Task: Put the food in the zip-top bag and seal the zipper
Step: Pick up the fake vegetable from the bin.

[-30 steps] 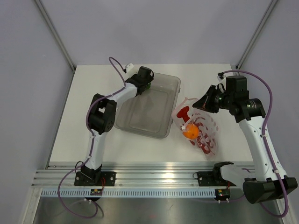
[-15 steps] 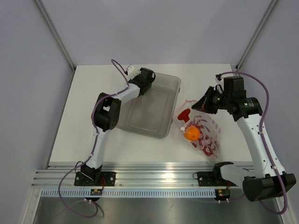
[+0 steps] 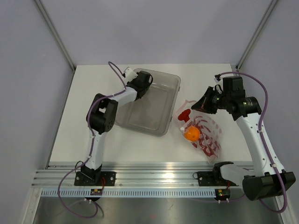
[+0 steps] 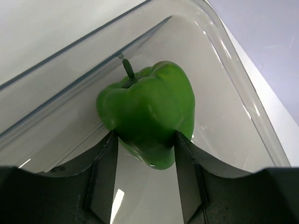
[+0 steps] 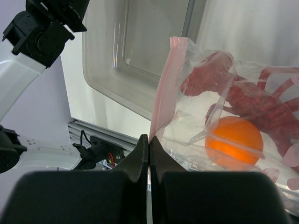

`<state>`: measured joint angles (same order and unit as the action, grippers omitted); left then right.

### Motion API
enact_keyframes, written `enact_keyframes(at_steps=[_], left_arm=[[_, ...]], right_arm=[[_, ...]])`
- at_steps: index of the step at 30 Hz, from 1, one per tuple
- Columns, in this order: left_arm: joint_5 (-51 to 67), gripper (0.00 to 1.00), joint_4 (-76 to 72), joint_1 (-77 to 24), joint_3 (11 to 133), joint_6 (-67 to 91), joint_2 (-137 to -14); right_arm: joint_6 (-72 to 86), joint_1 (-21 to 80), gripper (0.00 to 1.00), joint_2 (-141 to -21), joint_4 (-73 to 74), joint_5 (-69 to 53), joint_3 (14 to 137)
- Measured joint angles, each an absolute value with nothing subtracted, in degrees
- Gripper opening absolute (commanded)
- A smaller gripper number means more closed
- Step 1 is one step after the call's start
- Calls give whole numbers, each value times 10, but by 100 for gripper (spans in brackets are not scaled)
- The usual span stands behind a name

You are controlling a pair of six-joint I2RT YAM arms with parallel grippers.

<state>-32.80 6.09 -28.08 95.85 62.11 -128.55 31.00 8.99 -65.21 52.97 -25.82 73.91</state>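
gripping green bell pepper (image 4: 149,109) between fingers of my left gripper (image 4: 145,150), clamped on both sides, inside clear tray (image 3: 140,119) at its far left corner. my right gripper (image 5: 148,145) pinched tight on zipper (image 5: 164,88) of zip-top bag (image 3: 208,135), just right of tray. orange fruit (image 5: 233,140) inside bag.

No text, label or number is readable.
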Motion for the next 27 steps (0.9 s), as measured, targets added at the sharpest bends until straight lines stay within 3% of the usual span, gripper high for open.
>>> enact_keyframes(at_steps=[12,20,27], left_arm=[[-292,31,41,-300,802,572,-1115],[-142,12,51,-324,748,489,-1004],[-4,10,112,-325,761,397,-922]], right_arm=[[310,90,1,-639,529,-266,728],[310,90,1,-627,521,-267,715],[310,90,1,-627,506,-279,701]])
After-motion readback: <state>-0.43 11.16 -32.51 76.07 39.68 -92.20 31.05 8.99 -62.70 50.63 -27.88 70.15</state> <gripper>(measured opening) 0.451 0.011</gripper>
